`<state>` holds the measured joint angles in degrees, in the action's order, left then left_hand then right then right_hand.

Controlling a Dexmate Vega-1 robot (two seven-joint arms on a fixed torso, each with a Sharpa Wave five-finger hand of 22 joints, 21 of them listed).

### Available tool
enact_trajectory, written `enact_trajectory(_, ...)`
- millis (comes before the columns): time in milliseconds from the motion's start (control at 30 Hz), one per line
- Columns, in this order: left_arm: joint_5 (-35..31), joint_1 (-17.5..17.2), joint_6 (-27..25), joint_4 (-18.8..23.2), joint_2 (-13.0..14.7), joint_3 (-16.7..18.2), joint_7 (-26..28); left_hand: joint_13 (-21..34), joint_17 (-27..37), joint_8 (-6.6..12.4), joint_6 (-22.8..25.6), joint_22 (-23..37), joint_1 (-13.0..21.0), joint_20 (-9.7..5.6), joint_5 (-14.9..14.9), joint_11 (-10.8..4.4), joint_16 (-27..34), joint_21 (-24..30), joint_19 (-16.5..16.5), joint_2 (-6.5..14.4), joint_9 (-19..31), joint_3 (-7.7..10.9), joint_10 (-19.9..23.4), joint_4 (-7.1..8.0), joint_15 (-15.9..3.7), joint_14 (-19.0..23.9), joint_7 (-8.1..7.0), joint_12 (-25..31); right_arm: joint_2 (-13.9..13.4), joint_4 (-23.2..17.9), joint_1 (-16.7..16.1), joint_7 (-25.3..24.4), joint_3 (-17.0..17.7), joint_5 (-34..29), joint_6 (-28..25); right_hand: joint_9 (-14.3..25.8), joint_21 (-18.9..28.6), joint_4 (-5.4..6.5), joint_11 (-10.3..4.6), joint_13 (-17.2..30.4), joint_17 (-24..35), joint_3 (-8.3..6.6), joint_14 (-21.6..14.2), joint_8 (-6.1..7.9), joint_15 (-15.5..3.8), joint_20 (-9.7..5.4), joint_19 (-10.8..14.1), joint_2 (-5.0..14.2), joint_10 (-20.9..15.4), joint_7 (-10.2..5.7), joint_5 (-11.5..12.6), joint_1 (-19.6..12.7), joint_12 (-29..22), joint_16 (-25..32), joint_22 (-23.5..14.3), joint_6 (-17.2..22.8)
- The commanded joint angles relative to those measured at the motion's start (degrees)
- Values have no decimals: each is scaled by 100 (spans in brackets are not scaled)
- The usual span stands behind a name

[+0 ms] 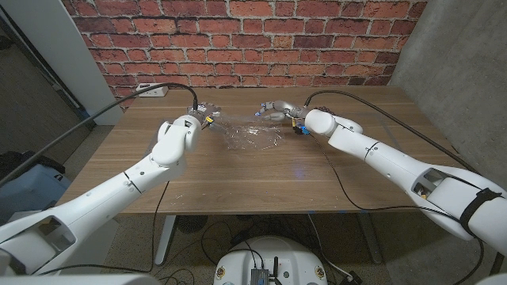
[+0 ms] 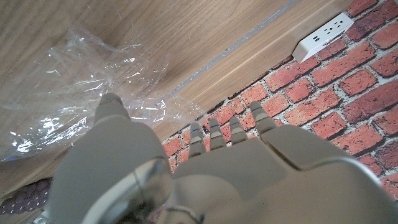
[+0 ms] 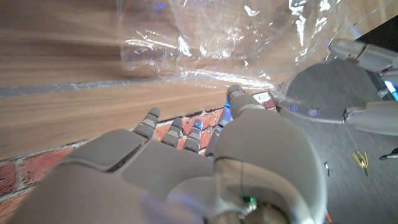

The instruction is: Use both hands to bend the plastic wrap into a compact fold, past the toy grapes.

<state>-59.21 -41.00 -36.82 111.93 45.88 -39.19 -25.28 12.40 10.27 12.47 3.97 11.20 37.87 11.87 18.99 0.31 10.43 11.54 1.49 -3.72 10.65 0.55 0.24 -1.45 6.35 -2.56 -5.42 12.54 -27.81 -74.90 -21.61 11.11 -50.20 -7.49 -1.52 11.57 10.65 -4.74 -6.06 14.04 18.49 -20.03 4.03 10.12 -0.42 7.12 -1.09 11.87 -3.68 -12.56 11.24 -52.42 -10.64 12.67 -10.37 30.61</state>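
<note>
Wrap: plastic wrap (image 1: pixel 252 136) crumpled on wooden table (image 1: pixel 238 182), mid-far part, lying between both hands | left hand (image 1: pixel 200 112) open near its left edge | right hand (image 1: pixel 279 112) open near its right edge | power strip (image 1: pixel 150 89) by brick wall.

Open bench (image 1: pixel 238 186) lies near and to either side; the crumpled plastic wrap (image 1: pixel 252 136) and far brick wall (image 1: pixel 238 39) limit passage.

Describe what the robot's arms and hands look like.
Both arms have smooth white rounded shells. The left hand and right hand are light grey with slim jointed fingers. A black cable runs to the left wrist, another to the right. The right arm wears a black band near the shoulder.
</note>
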Motion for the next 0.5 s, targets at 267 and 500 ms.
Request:
enact_trajectory(267,89,116,-103,2,94,-192,108,24,28,-61,-93,12,-22,20,30,-28,21,19,-44,54,16,-10,-71,48,-31,-61,-83,42,244,185,379,624,-340,-219,36,-11,72,248,83,-22,80,0,135,-33,34,32,-149,-154,215,-13,-84,346,-64,83,-12,-937)
enact_trajectory(500,82,138,-140,-5,105,-228,101,23,27,-74,-102,12,-22,25,35,-42,15,21,-52,62,15,-17,-90,49,-44,-88,-125,38,369,314,449,497,-419,-391,250,-6,71,356,-59,-30,87,71,171,24,34,34,-200,-176,263,-19,-88,544,-75,87,-13,-968)
